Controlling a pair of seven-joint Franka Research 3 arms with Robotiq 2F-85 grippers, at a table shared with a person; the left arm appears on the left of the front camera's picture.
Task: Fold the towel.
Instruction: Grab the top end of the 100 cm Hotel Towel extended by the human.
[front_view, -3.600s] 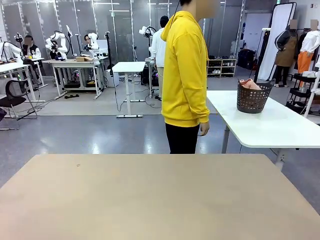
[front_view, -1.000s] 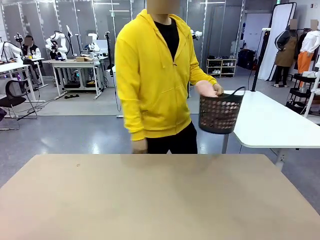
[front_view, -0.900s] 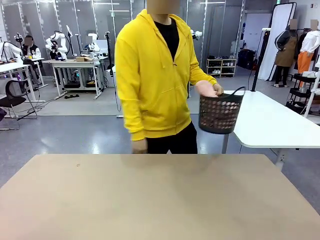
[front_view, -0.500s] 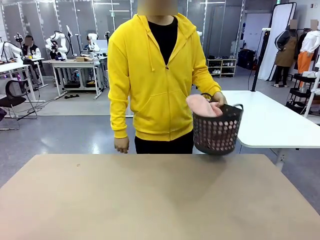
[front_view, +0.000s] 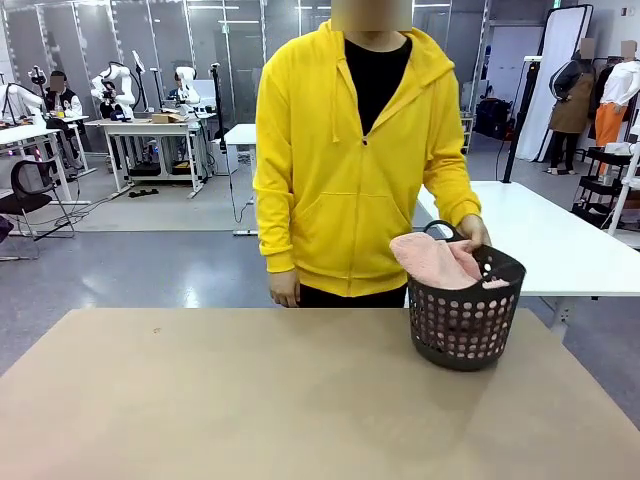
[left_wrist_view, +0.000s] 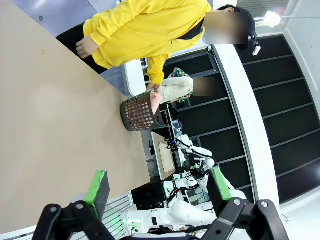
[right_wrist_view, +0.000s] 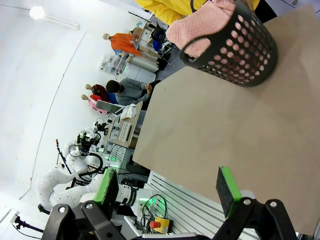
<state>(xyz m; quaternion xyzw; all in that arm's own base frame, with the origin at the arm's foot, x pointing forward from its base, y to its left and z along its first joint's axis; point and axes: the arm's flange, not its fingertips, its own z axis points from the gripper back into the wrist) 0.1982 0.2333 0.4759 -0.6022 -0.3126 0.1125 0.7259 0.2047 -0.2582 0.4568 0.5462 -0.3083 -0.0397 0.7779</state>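
Observation:
The salmon-pink towel (front_view: 436, 262) lies bunched in a dark perforated basket (front_view: 465, 322) on the far right part of the tan table (front_view: 250, 400). A person in a yellow hoodie (front_view: 365, 160) stands at the far edge with one hand (front_view: 474, 232) on the basket's handle. The right wrist view shows the towel (right_wrist_view: 202, 27) spilling over the rim of the basket (right_wrist_view: 240, 47), far beyond my right gripper (right_wrist_view: 167, 187), which is open and holds nothing. My left gripper (left_wrist_view: 157, 187) is open too, well away from the basket (left_wrist_view: 140, 112).
A white table (front_view: 545, 245) stands behind the basket to the right. The tan table's front and left parts are bare. Other tables and a seated person lie far back on the left.
The person has turned to face my table and brought the basket with the towel from the white table down onto the tan table's far right part.

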